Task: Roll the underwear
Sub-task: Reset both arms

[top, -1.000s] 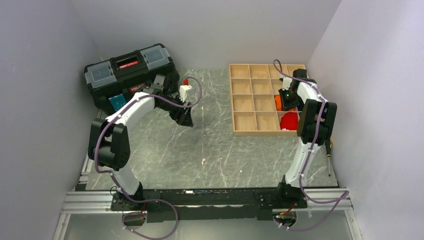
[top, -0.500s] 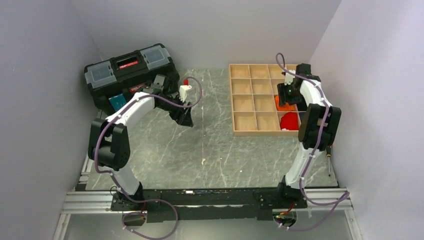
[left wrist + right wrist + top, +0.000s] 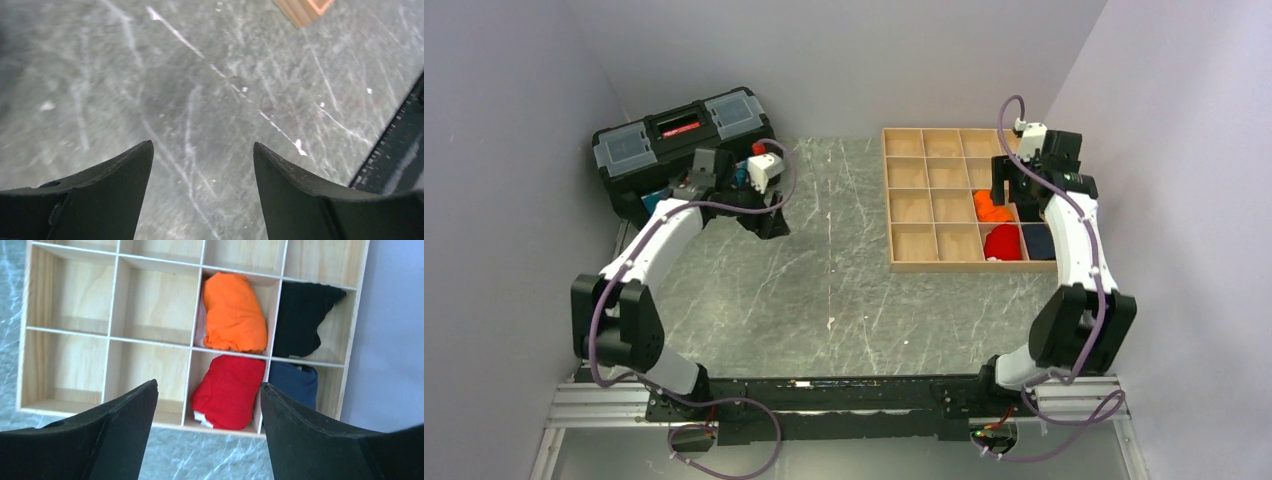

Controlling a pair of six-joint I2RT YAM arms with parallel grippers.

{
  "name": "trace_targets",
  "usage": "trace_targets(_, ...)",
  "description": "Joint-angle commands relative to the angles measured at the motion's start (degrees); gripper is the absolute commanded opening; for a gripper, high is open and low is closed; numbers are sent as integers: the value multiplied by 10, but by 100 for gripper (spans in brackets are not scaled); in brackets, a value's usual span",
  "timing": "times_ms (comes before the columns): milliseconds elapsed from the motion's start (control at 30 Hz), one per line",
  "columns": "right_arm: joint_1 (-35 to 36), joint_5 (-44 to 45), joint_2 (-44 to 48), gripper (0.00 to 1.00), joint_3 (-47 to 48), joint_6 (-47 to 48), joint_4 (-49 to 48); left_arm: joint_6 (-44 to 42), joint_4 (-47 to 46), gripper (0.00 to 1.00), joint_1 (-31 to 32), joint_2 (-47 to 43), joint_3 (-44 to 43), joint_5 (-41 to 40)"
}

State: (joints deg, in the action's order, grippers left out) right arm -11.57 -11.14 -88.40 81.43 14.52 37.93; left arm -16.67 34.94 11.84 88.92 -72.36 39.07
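Observation:
The underwear (image 3: pixel 992 208) is a bright orange rolled bundle lying in a cell of the wooden tray (image 3: pixel 934 266), in the second row from the near edge. The right wrist view shows the underwear (image 3: pixel 234 312) filling its cell with nothing touching it. My right gripper (image 3: pixel 1012 190) hangs above that side of the tray; its fingers stand wide apart and empty, so the right gripper (image 3: pixel 207 385) is open. My left gripper (image 3: pixel 769 222) hovers over the marble table by the toolbox. In its own view the left gripper (image 3: pixel 202 145) is open, with only bare table between the fingers.
A red cloth bundle (image 3: pixel 230 390) sits in the cell just nearer than the orange one, a black bundle (image 3: pixel 302 315) to its right, a navy one (image 3: pixel 295 382) beside the red. A black toolbox (image 3: pixel 684 135) stands at the back left. The right wall is close to the tray.
The right gripper opened, let go of the orange underwear and rose back toward the far right. The left arm swung left and back toward the toolbox.

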Motion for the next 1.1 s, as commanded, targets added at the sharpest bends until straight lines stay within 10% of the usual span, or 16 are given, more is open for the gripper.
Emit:
trace_targets(0,-4,-22,105,79,-66,-34,-61,23,-84,80,-31,-81,43,-69)
trace_targets(167,-4,-28,212,100,-145,-38,-85,43,-143,89,-82,-174,107,-128)
trace_targets(533,-8,-50,426,100,-297,-43,-143,53,-153,99,-194,-384,208,-148)
trace_targets(1067,-23,-40,472,100,-348,-36,-144,53,-174,99,-245,-455,278,-157)
